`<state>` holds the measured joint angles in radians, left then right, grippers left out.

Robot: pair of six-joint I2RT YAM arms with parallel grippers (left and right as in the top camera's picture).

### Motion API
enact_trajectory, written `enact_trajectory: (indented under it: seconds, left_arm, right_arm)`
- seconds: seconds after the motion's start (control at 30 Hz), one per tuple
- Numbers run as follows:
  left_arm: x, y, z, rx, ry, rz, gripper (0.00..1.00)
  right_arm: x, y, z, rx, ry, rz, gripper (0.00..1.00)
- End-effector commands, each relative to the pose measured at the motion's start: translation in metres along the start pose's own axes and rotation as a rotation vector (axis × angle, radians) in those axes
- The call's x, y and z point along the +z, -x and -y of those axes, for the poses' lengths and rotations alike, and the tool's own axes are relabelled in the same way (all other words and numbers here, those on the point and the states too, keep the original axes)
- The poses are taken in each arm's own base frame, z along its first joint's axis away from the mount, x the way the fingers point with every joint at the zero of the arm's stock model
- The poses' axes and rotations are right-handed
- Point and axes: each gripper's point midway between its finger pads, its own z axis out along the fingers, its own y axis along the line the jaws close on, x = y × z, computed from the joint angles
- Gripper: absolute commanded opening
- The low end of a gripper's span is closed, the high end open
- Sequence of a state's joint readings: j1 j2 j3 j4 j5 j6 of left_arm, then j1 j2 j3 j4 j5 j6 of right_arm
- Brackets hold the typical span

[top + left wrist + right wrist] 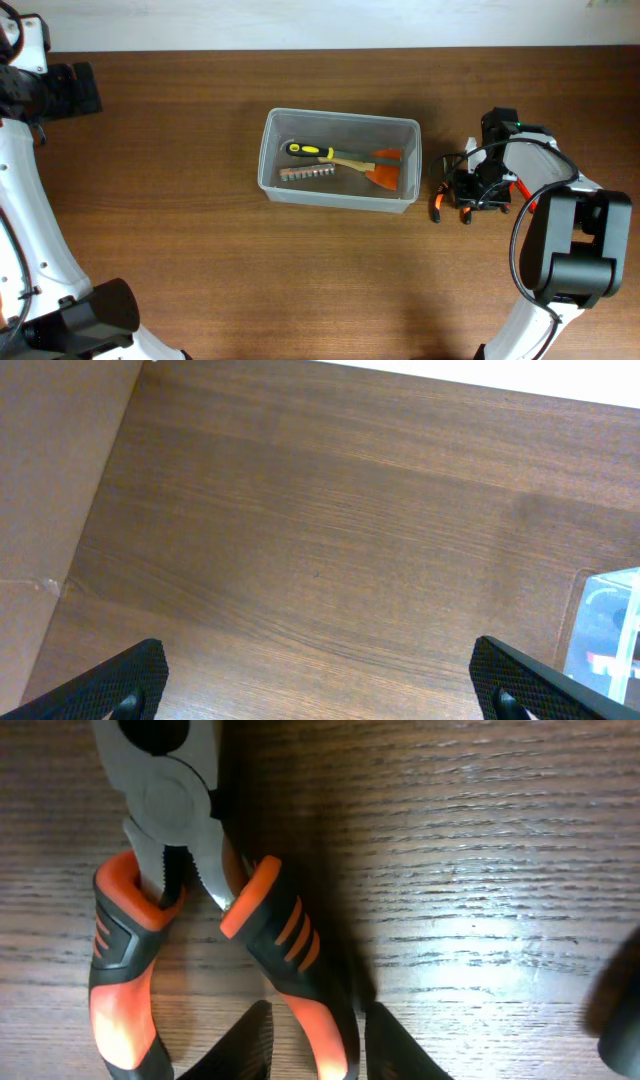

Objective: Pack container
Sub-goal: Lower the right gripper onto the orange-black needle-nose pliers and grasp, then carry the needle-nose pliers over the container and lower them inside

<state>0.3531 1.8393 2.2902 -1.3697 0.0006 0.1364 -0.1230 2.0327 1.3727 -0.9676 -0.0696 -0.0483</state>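
The clear plastic container stands mid-table and holds a yellow-and-black handled tool, an orange scraper and a strip of metal bits. Its corner also shows in the left wrist view. Orange-and-black pliers lie on the table right of the container. My right gripper is low over them, its two fingers still closing on either side of the pliers' right handle. My left gripper is wide open and empty, far left of the container over bare wood.
The wooden table's far edge meets a pale wall. The right arm's body rises from the front right and the left arm's body from the front left.
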Motion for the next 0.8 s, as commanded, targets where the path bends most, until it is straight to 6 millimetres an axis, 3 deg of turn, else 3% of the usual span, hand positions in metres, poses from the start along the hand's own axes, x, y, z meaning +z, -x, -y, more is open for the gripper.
enact_trajectory:
  seconds: [0.0, 0.23, 0.47, 0.6, 0.77]
  left_arm:
    - [-0.002, 0.0, 0.0, -0.015, -0.004, 0.005, 0.99]
    - [-0.003, 0.0, 0.0, -0.014, -0.004, 0.006, 0.99]
    - [-0.003, 0.0, 0.0, -0.015, -0.004, 0.006, 0.99]
    - [-0.003, 0.0, 0.0, -0.014, -0.004, 0.006, 0.99]
    - [-0.003, 0.0, 0.0, -0.014, -0.004, 0.006, 0.99]
  right_arm:
    - [-0.002, 0.005, 0.001, 0.004, -0.003, 0.01, 0.27]
    - [-0.002, 0.002, 0.001, 0.005, -0.006, -0.001, 0.04]
    - [-0.011, -0.001, 0.004, 0.016, -0.004, -0.024, 0.04]
    - [-0.042, 0.007, 0.004, 0.021, -0.004, 0.001, 0.04]
    - [-0.115, 0.024, -0.005, 0.002, -0.002, 0.122, 0.04]
